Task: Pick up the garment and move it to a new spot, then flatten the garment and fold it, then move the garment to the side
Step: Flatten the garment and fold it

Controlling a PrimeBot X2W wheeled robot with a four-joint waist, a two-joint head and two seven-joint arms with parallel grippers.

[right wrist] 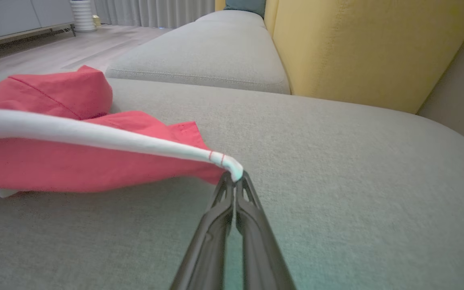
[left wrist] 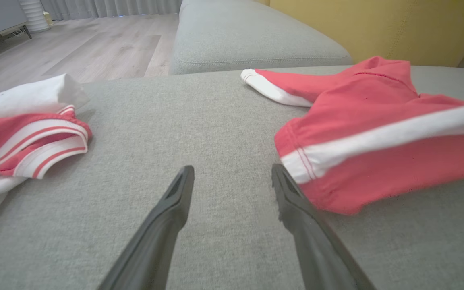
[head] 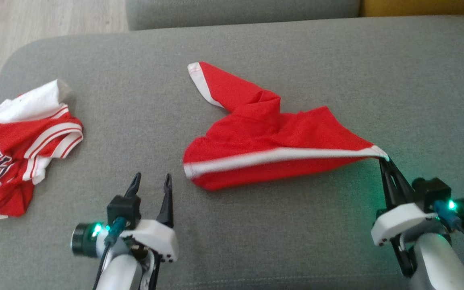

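One red fabric garment point(head: 264, 141) with a white stripe along its edge is laid out, kinda crumpled, around the middle of a grey fabric sofa cushion point(head: 296, 241). One leg-like end with a white cuff is pointed toward the far side, and a bunched fold is seen at the centre. The garment's right corner, right where the white stripe ends, is pinched by the right pincer point(head: 386, 160), whose jaws are pressed fully together on the cloth. The stripe is drawn out straight toward that corner, which is held slightly off the cushion.

The left pincer point(head: 151, 181) is spread wide with nothing held, and is positioned just beside the garment's left end.

Well off to the left, a rumpled red-and-white jersey point(head: 22, 145) with dark lettering is left near the cushion's edge. A yellow backrest point(right wrist: 369, 52) and pale wooden floor point(left wrist: 75, 44) are seen beyond.
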